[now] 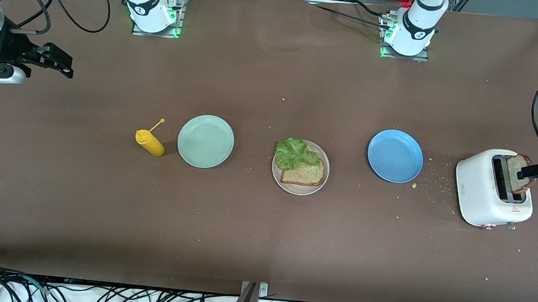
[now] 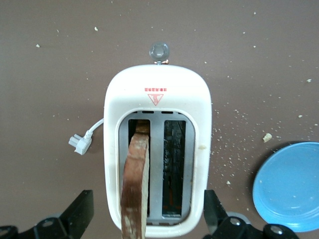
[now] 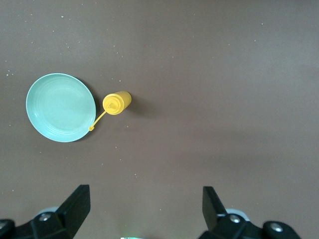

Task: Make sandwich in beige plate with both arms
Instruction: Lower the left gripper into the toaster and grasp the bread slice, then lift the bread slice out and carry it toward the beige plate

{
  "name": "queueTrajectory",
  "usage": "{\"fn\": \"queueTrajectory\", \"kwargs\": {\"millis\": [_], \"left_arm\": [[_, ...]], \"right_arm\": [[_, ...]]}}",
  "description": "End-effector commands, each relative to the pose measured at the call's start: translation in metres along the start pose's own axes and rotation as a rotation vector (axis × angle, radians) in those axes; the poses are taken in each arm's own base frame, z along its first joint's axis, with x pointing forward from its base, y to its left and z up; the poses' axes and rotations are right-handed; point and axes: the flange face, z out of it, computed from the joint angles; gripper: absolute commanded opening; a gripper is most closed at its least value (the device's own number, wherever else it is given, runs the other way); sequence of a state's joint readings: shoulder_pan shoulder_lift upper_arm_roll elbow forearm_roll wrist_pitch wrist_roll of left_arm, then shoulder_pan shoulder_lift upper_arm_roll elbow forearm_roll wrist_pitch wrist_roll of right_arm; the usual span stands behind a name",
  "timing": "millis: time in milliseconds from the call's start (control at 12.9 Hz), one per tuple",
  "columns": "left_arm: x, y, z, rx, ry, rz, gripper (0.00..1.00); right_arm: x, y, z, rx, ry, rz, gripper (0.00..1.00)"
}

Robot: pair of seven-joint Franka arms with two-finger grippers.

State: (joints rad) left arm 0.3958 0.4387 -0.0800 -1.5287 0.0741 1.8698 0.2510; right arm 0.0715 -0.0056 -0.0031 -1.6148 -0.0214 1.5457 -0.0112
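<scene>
Left arm: its base stands at the left arm's end of the table (image 1: 243, 244). The arm enters the front view from the edge at that end and reaches in over the white toaster (image 1: 486, 190). The left end effector (image 2: 148, 211) is positioned above the toaster, pointing downward. Its fingers (image 2: 79, 211) are spread wide above the toaster body, clear of the housing. A slice of bread (image 2: 135, 184) stands on edge in one toaster slot, protruding upward between the fingers. In the wrist view, neither finger touches the slice; in the front view, a dark fingertip overlaps the slice, so contact there cannot be determined.

Right arm: this arm waits toward the right arm's end of the table. The right end effector (image 1: 50, 57) is raised above bare table. Its fingers (image 3: 75, 206) are apart and hold nothing. The right wrist view looks down on the mint-green plate (image 3: 60, 107) and the yellow squeeze bottle (image 3: 117, 102) standing upright just beside that plate.

Task items: the beige plate (image 1: 323, 181) sits mid-table, between the mint-green plate and the blue plate (image 1: 395, 155). On it lies one bread slice (image 1: 303, 174). A green lettuce leaf (image 1: 295, 154) rests on the slice's edge farther from the front camera and overhangs the plate rim. There is no second slice on the lettuce.

Crumbs (image 1: 437, 184) are scattered on the table between the blue plate and the toaster. The toaster's plug (image 2: 79, 143) lies loose on the table beside it.
</scene>
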Motion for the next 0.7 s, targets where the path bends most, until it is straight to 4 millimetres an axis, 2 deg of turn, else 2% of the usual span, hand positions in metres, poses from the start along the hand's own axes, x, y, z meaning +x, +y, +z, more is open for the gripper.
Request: {"fn": "queueTrajectory", "kwargs": {"millis": [0, 77, 232, 387, 619], "left_arm": [[0.007, -0.006, 0.011, 0.011, -0.005, 0.047, 0.89], [0.005, -0.006, 0.019, 0.014, -0.021, 0.049, 0.77], [0.002, -0.005, 0.026, 0.109, -0.077, 0.099, 0.11], [-0.002, -0.005, 0.028, 0.099, -0.105, 0.089, 0.02], [-0.002, -0.001, 0.017, 0.101, -0.102, 0.081, 0.0]], "right_arm": [[0.001, -0.001, -0.002, -0.01, 0.008, 0.005, 1.0], [0.001, -0.001, -0.002, -0.01, 0.008, 0.005, 1.0], [0.002, -0.001, -0.001, -0.011, 0.005, 0.005, 1.0], [0.002, -0.001, -0.001, -0.011, 0.007, 0.005, 1.0], [0.002, -0.001, -0.001, -0.011, 0.007, 0.005, 1.0]]}}
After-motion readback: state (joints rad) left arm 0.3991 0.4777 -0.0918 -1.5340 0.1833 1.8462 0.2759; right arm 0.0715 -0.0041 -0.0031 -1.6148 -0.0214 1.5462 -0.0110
